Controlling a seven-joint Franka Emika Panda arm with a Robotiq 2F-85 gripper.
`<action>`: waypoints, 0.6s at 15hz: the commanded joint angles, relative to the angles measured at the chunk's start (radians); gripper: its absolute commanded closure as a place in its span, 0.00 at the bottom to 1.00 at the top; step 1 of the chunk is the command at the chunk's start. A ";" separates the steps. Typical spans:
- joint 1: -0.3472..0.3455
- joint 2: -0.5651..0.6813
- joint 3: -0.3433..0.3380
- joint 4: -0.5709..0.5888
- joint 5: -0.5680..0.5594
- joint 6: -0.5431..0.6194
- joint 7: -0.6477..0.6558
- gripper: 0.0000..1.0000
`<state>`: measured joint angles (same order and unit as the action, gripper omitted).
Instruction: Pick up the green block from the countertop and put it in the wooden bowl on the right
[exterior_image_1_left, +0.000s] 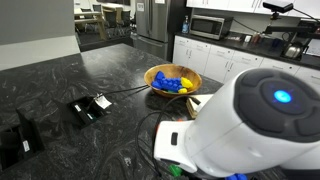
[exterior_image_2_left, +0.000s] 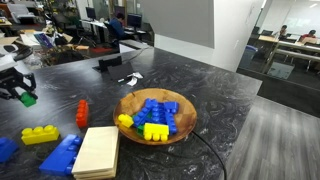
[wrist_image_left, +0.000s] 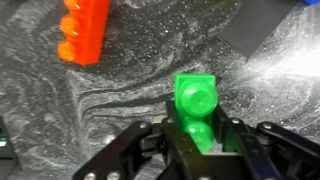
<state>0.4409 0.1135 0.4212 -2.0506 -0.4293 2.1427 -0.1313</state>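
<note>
Hand (wrist_image_left: 200, 142) astride green block (wrist_image_left: 195, 103) above countertop (wrist_image_left: 110, 110)

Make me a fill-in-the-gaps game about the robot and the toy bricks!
1. The block between the fingers of the gripper is ____ in colour.
2. The wooden bowl holds blue bricks and ____ ones.
3. The brick lying near the top of the wrist view is ____.

Missing words: green; yellow; red.
</note>
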 joint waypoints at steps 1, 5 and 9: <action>-0.004 -0.090 -0.020 -0.008 -0.085 -0.074 0.111 0.90; -0.057 -0.153 -0.058 -0.010 -0.137 -0.151 0.169 0.90; -0.124 -0.166 -0.118 -0.025 -0.096 -0.159 0.175 0.90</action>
<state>0.3481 -0.0360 0.3216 -2.0538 -0.5518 1.9732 0.0233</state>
